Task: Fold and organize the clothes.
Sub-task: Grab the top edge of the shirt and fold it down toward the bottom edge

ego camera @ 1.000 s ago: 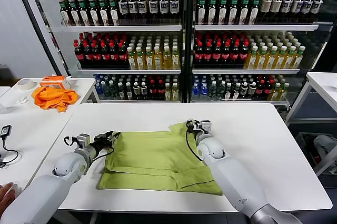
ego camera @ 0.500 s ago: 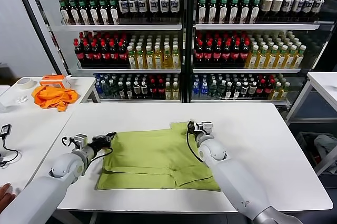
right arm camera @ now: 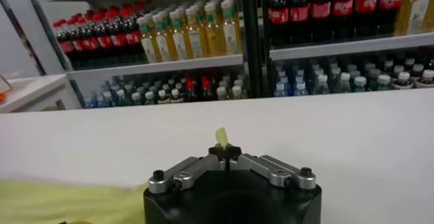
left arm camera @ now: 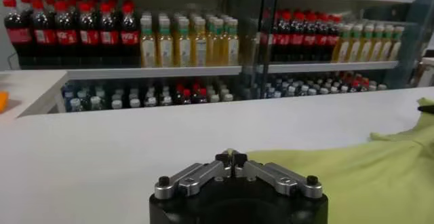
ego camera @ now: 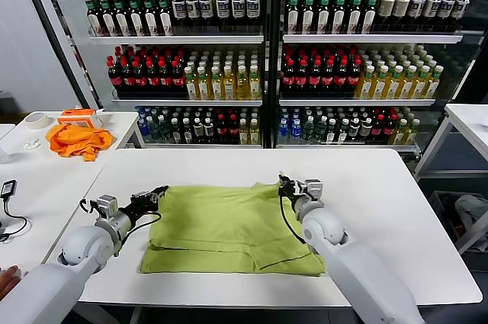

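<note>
Lime T-shirt (ego camera: 229, 225) partly lifted off white counter (ego camera: 381, 187), left gripper (ego camera: 156, 193) and right gripper (ego camera: 284, 185) fingers pinching its far corners

A white table (ego camera: 381, 187) is set in the middle. Behind it, glass-door drink coolers (ego camera: 267, 49) are lined w/ bottles (ego camera: 191, 80) on 3 shelves, lit from inside. A side table (ego camera: 46, 179) is placed at left, w/ an orange cloth (ego camera: 76, 141), a tape roll (ego camera: 35, 120) & a cable (ego camera: 9, 217) on it. Another white table (ego camera: 469, 122) is seen at far right.
</note>
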### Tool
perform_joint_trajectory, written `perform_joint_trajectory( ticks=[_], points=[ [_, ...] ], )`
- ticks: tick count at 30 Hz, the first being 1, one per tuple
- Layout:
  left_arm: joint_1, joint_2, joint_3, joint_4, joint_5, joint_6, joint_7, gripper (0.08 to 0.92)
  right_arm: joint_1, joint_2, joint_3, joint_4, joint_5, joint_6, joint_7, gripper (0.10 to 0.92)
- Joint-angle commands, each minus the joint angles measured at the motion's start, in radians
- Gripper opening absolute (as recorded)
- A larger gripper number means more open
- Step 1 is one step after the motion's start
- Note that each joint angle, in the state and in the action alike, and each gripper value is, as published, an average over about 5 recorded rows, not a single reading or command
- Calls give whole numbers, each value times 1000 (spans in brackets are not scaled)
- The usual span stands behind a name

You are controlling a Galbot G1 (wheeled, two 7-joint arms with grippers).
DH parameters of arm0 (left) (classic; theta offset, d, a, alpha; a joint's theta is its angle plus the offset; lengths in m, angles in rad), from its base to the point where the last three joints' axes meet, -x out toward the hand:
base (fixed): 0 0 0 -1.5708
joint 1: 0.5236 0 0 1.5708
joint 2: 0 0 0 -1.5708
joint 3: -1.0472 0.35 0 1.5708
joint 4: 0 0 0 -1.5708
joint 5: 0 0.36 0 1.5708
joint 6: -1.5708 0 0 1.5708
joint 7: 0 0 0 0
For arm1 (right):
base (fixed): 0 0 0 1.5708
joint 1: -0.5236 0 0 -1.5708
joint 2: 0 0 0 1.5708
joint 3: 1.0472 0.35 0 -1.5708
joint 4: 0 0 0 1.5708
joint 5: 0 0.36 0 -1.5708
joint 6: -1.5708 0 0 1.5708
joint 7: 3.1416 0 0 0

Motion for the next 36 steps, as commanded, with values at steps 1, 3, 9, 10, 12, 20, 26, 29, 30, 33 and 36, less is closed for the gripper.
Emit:
perform_joint_trajectory(
  ticks=[1,3,9,10,12,20,26,29,30,33,36],
  points=[
    [197,23,-67,-203,1,-16,-12,81,-139,-115,27,211,7,-4,7,106],
    [214,22,-81,-208,4,-18,-13,81,-159,-122,32,225,1,-3,9,106],
    [232,26,-111,-200,4,-18,-15,81,-206,-128,40,260,-11,-1,15,106],
    [234,27,-116,-196,4,-18,-15,81,-213,-129,41,265,-15,0,15,106],
    [237,29,-125,-186,6,-21,-15,81,-228,-132,43,272,-22,1,15,106],
    [242,28,-143,-135,12,-44,1,81,-270,-138,50,285,-37,0,23,106],
    [253,39,-158,-134,10,-50,10,81,-287,-136,50,291,-44,-1,29,106],
    [263,46,-163,-146,6,-51,11,81,-301,-136,52,304,-47,-3,33,106],
    [266,48,-163,-152,5,-51,11,81,-306,-137,53,307,-49,-3,32,106],
    [272,49,-159,-168,5,-49,10,81,-315,-137,55,306,-58,-1,29,106],
    [272,50,-150,-174,7,-48,10,81,-316,-133,57,291,-64,4,25,106]
  ],
)
